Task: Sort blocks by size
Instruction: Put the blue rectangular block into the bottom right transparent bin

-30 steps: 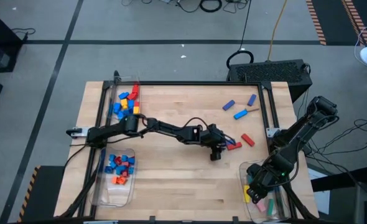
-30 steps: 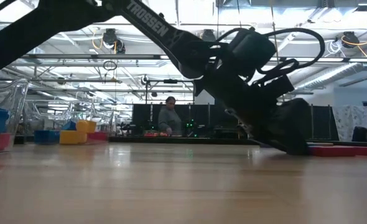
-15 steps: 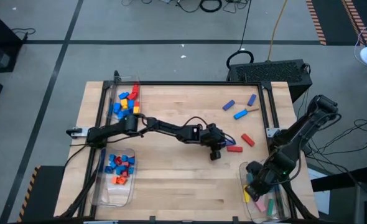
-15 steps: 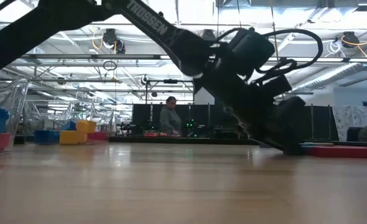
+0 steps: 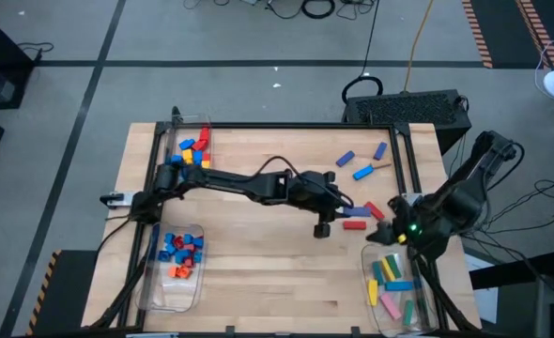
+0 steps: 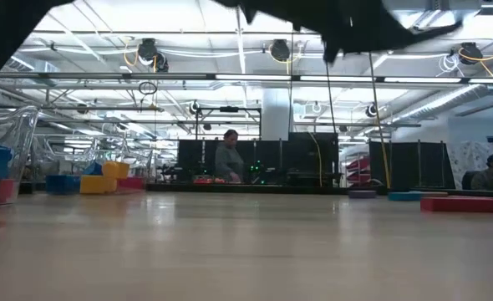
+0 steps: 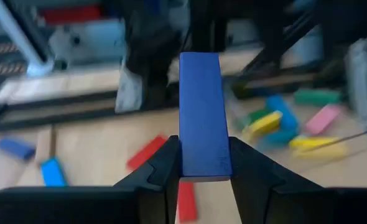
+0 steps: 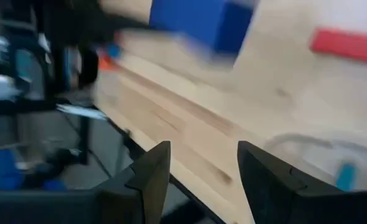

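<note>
My left gripper (image 5: pixel 341 208) reaches across the table from the left and is shut on a long blue block (image 7: pixel 201 118), which also shows from above as the blue block (image 5: pixel 356 212). A red bar (image 5: pixel 355 224) lies flat on the table right beside it, and another red block (image 5: pixel 375 210) lies a little farther right. Three blue blocks (image 5: pixel 362 173) lie loose at the far right. My right gripper (image 5: pixel 382 235) hovers open over the table's right side, nothing between its fingers (image 8: pixel 155 177). My left gripper pinches the blue block's two long sides near its back end (image 7: pixel 199 169) between its two fingers (image 7: pixel 165 168). The fingers come from the table's left, slanting slightly down, and lie along the block. The block juts out past the fingertips, lifted clear of the table.
A clear bin (image 5: pixel 396 299) at the near right holds long yellow, green, pink and blue bars. Two clear bins on the left, far (image 5: pixel 189 155) and near (image 5: pixel 179 255), hold smaller blocks. A black frame (image 5: pixel 404 164) edges the table. People sit in the room behind.
My left gripper has shut on the blue block and risen steeply, lifting it clear of the table; the red bar stayed put. My right gripper has come up out of the near-right bin, moved toward the table's far edge, and turned.
</note>
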Controlling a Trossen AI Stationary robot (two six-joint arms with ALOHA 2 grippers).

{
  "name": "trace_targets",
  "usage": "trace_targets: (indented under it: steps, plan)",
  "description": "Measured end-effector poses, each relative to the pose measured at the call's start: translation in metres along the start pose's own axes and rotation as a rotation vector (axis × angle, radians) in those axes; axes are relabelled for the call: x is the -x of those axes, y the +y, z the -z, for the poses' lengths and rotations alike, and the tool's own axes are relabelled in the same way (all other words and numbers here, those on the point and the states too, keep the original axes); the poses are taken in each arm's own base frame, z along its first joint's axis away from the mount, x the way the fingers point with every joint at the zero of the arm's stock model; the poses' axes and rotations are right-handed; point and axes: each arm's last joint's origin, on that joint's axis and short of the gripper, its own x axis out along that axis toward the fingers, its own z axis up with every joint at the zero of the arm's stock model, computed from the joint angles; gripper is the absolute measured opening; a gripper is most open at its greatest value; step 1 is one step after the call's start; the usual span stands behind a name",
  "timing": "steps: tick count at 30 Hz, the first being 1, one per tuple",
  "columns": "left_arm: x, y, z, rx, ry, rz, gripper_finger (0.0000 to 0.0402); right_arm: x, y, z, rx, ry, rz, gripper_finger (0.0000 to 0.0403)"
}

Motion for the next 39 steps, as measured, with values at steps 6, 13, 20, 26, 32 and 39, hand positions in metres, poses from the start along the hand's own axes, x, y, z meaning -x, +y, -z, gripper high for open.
trace_targets:
  steps: [6,13,20,26,32,39]
  plan:
    - [0.022,-0.003,-0.024,-0.022,-0.067,0.052,0.0110,0.020,-0.001,-0.017,0.000,-0.111,-0.143,0.0173]
    - [0.028,-0.006,-0.031,-0.038,-0.086,0.070,0.0110,0.028,0.004,-0.021,0.046,-0.156,-0.254,0.0173]
    - [0.027,-0.019,-0.033,-0.049,-0.095,0.125,0.0110,0.028,0.005,-0.021,0.030,-0.182,-0.262,0.0162]
    - [0.027,-0.024,-0.033,-0.053,-0.100,0.137,0.0110,0.025,0.006,-0.019,0.039,-0.175,-0.257,0.0091]
    - [0.027,-0.027,-0.033,-0.055,-0.097,0.158,0.0110,0.021,0.013,-0.013,0.078,-0.135,-0.277,0.0014]
    - [0.027,-0.027,-0.034,-0.057,-0.104,0.151,0.0110,0.021,0.014,-0.012,0.031,-0.141,-0.290,0.0020]
